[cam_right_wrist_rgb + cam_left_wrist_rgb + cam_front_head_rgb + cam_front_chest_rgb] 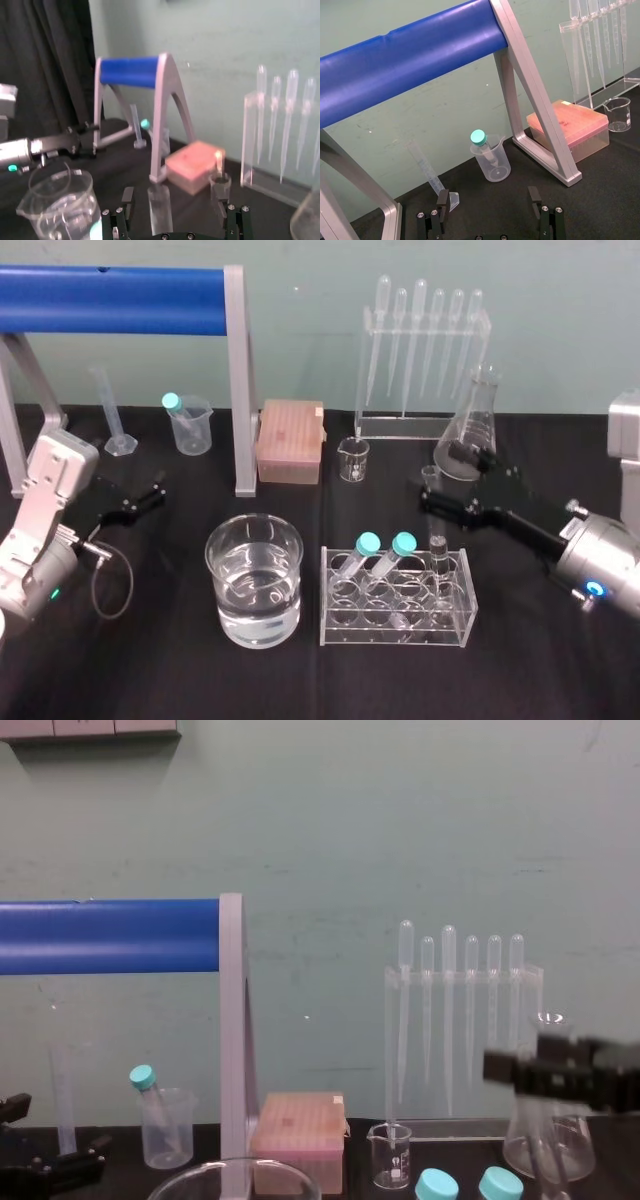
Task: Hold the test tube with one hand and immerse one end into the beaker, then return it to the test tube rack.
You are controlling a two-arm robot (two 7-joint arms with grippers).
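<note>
The test tube (438, 552) stands upright in the back right corner of the clear test tube rack (400, 632), beside two teal-capped tubes (385, 548). My right gripper (442, 480) hovers at the tube's upper part and is open. In the right wrist view the tube (160, 212) stands free between the spread fingers (128, 199), touching neither. The wide beaker (222, 570) with water sits left of the rack. Far to the left, my left gripper (140, 500) rests low over the table, open and empty (489, 200).
A blue roller on a grey frame (110, 298) spans the back left. Behind the rack stand a pink tip box (290, 440), a small glass beaker (353, 458), a dropper stand (420, 350) and a conical flask (472, 430). A plastic beaker (190, 425) holds a teal-capped tube.
</note>
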